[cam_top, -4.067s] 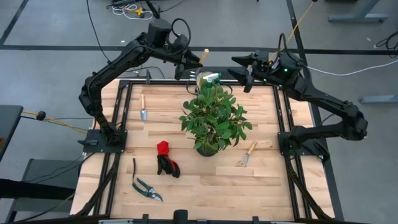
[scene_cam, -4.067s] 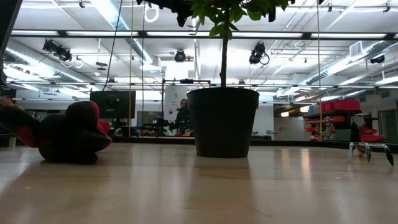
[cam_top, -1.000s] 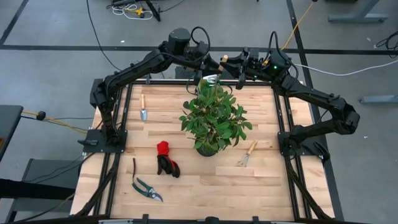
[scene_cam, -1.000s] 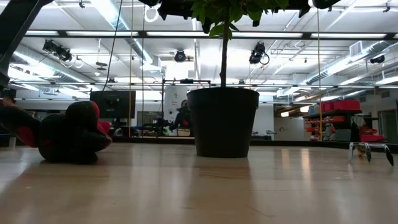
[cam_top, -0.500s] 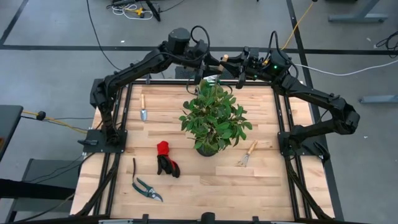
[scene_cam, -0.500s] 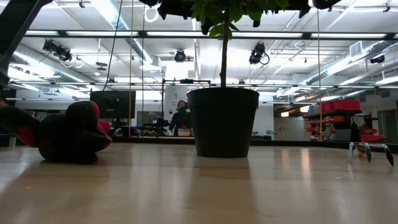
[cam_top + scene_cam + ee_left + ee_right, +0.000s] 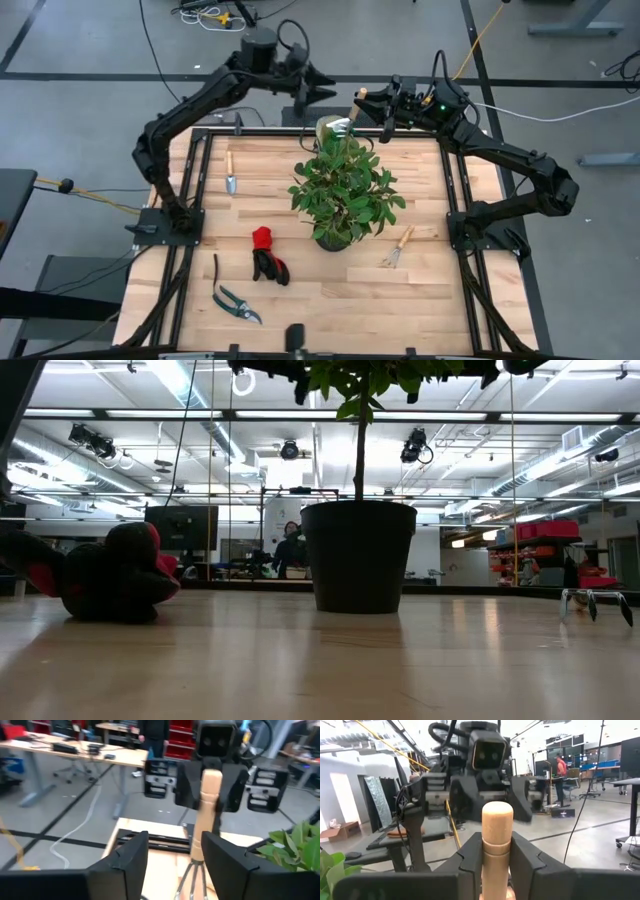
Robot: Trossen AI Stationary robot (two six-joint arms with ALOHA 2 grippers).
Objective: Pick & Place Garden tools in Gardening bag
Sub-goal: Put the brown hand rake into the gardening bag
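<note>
My right gripper (image 7: pixel 373 108) is shut on a wooden-handled hand rake (image 7: pixel 202 827), held high over the table's far edge. The rake's metal tines (image 7: pixel 190 877) point down. My left gripper (image 7: pixel 322 88) hovers open a short way to the rake's left, facing it and touching nothing. Below them the pale gardening bag (image 7: pixel 328 126) sits behind the plant, partly hidden by leaves. On the table lie a trowel (image 7: pixel 230 175), red-and-black gloves (image 7: pixel 268 255), pruning shears (image 7: pixel 235 300) and a second hand rake (image 7: pixel 398 247). My right gripper pinches the rake's wooden handle (image 7: pixel 497 827) between its two fingers (image 7: pixel 187 790), a little below the handle's rounded free end. The fingers come about level from the table's right side and lie across the handle. The rake is lifted clear, near upright, tines hanging below.
A leafy potted plant (image 7: pixel 345 190) in a dark pot (image 7: pixel 358 555) stands mid-table, its foliage reaching toward the bag. Black frame rails run along the table's left, right and far edges. In the room beyond, a person stands far off.
My left gripper has let go of the rake's handle. The rake has passed to my right gripper.
</note>
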